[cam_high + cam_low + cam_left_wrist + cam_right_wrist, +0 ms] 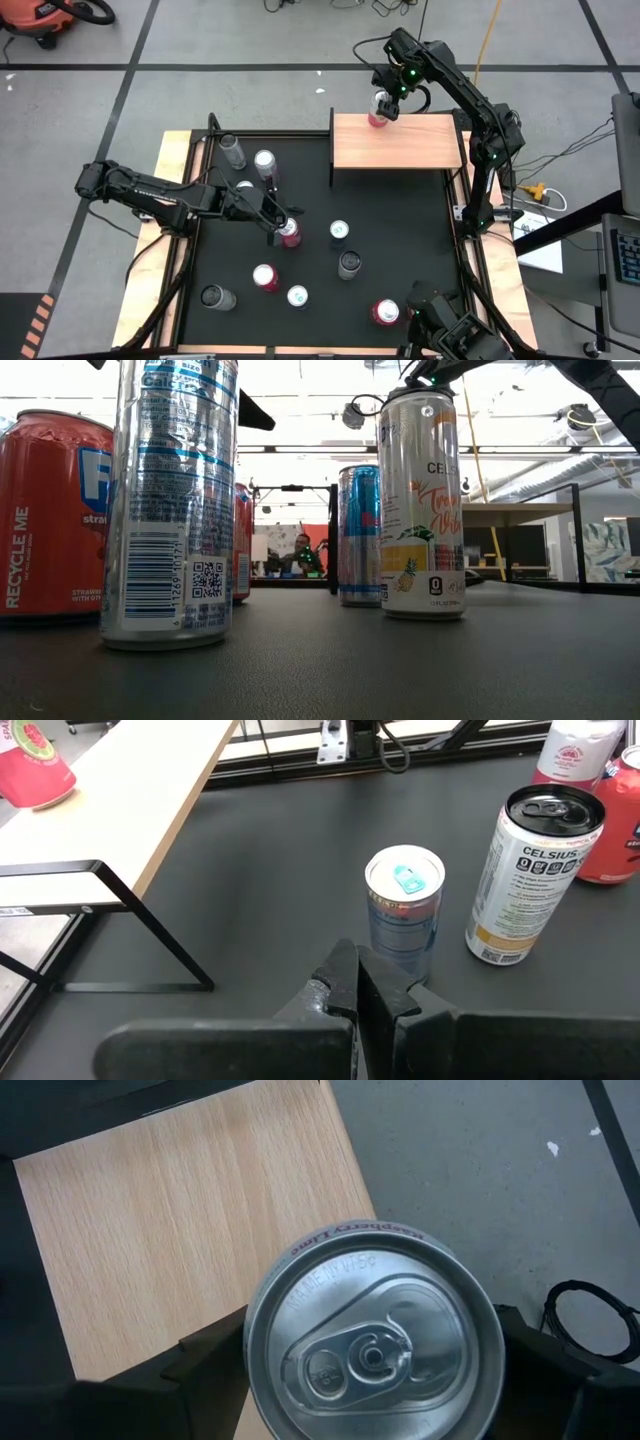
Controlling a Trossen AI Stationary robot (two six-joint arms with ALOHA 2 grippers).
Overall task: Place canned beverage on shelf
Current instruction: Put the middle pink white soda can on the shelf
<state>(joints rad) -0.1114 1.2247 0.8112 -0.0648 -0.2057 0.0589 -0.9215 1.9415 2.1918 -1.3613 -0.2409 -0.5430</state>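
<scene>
The shelf (400, 142), a light-wood board on a black frame, stands at the table's far side. A pink can (380, 110) with a silver top (375, 1350) is at the board's far left corner, and my right gripper (384, 98) is shut on it from above. My left gripper (355, 982) is shut and raised over the black mat at centre left; nothing is between its fingers. A blue-and-silver can (404, 910) stands upright on the mat ahead of it. A red can (289, 232) stands beside its tips in the high view. My right gripper has the pink can between its two fingers, one on each side of the can's wall just below the rim (250, 1342). The fingers come steeply from above. The can is upright, its base (38, 798) at the board's surface in the left wrist view.
Several cans stand upright on the mat: a white Celsius can (535, 870) by the blue one, silver ones (265, 162) at far left, red ones (385, 312) near the front edge. Most of the shelf board (180, 1220) is bare. Black frame legs (150, 935) stand under the shelf.
</scene>
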